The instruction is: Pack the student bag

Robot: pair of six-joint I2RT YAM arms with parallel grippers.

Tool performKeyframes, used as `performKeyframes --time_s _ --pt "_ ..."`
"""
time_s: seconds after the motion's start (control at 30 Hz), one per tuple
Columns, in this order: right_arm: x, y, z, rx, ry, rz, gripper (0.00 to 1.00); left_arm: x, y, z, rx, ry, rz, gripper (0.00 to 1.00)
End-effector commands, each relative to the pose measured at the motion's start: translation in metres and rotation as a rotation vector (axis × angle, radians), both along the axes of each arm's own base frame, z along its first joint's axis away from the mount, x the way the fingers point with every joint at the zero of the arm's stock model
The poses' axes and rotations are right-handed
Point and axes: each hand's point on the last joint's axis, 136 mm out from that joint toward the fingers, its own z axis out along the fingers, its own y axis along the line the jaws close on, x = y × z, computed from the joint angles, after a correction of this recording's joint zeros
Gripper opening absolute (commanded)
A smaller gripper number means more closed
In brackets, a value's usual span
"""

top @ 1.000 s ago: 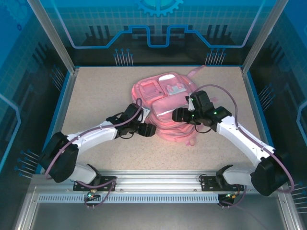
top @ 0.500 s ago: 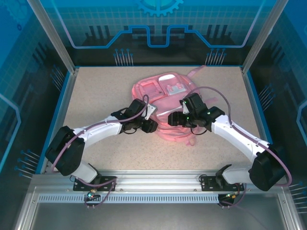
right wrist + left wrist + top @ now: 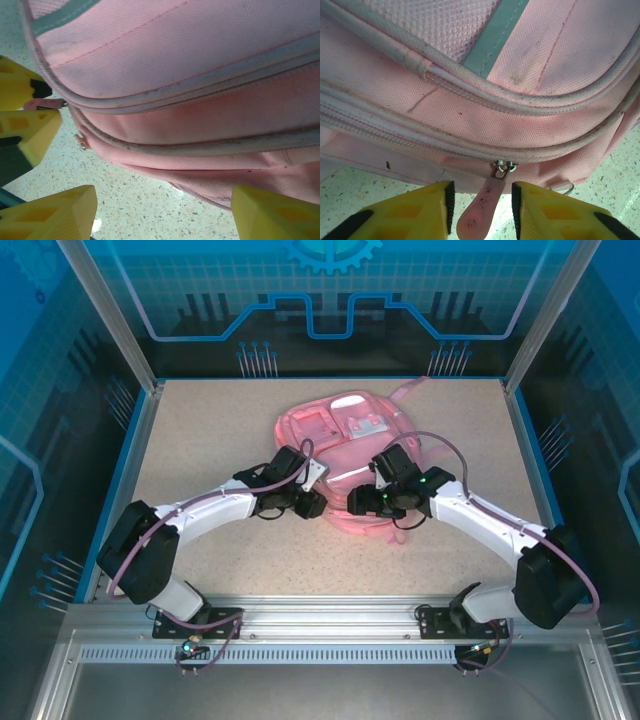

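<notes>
Zip pull sits inside narrow left end effector; right end effector wide at student bag.

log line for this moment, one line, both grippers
student bag: on table, zip closed | left gripper: open, straddling zip pull | right gripper: open, at bag's near edge

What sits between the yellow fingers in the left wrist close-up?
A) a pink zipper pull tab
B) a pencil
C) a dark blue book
A: the pink zipper pull tab of the pink fabric backpack lies between the left arm's yellow fingers.
</notes>
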Motion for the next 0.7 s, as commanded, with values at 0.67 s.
performKeyframes --time_s 0.67 --pt "0.042 0.065 0.013 0.264 -0.132 0.033 0.51 -0.024 -0.008 0.057 -0.253 -0.087 0.068 0.00"
